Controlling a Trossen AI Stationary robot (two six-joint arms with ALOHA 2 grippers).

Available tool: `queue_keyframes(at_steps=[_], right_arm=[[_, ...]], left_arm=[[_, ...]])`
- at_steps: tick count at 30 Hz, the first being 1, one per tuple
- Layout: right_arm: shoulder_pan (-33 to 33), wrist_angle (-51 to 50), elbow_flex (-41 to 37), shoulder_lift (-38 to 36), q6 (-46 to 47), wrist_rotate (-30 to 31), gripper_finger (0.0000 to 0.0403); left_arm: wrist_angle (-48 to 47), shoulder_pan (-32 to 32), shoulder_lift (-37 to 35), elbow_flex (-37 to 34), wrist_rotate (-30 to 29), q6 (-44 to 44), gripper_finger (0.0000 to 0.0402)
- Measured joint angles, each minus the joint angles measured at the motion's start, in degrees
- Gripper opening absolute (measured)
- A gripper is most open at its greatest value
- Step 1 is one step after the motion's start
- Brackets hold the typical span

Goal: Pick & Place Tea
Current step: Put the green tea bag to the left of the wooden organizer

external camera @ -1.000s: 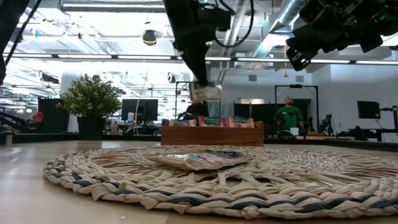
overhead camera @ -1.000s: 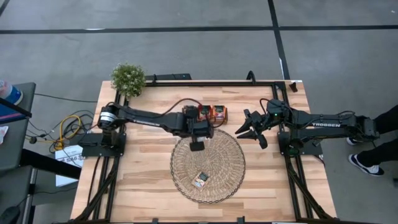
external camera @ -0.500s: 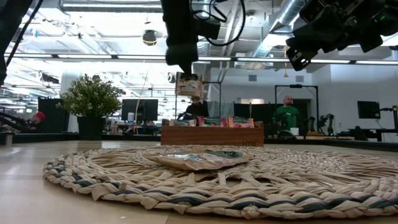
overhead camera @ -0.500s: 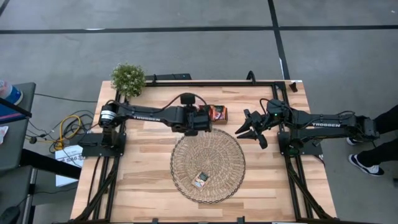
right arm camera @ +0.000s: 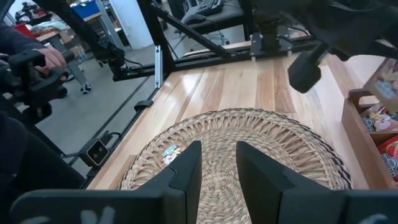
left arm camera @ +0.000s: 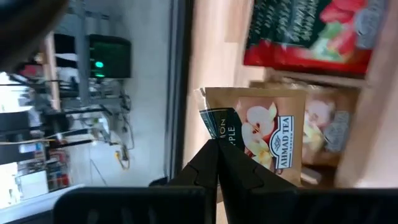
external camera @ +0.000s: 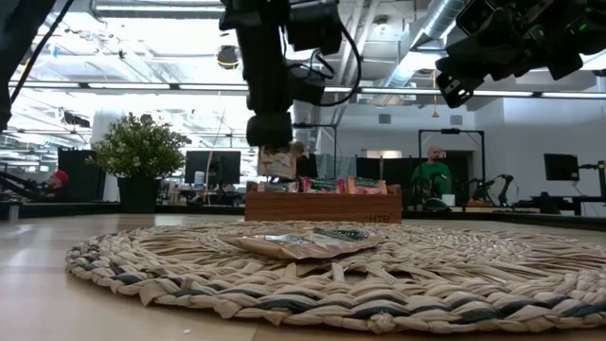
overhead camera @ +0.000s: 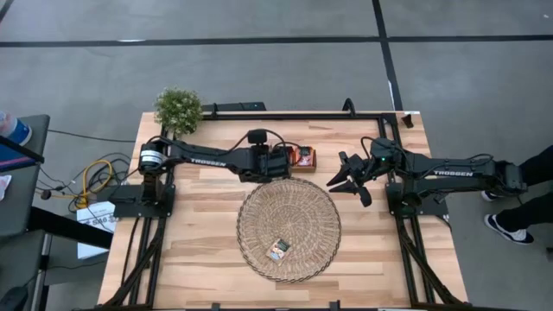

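Back from over the wicker mat (overhead camera: 289, 229) swings the left hand (left arm camera: 216, 163), clenched on a beige apple tea sachet (left arm camera: 264, 137) above the wooden tray (external camera: 323, 205). Right hand (overhead camera: 346, 180) waits, parted. Best lower straight, release low.

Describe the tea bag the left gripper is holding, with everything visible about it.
The tea bag is a flat square sachet, pale beige with a dark green band and an apple picture, paper-like. The shut left gripper pinches its edge. It hangs in the air above the left end of the wooden tray, touching nothing else.
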Motion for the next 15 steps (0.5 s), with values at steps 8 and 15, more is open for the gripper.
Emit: queue_keyframes(at_steps=[8, 15], right_arm=[[0.0, -0.3, 0.0, 0.0, -0.9, 0.0, 0.0092], [0.0, -0.3, 0.0, 0.0, -0.9, 0.0, 0.0092]], left_arm=[[8.9, 0.0, 0.0, -6.2, -2.0, 4.1, 0.0], [12.0, 0.0, 0.0, -8.8, -3.2, 5.5, 0.0]])
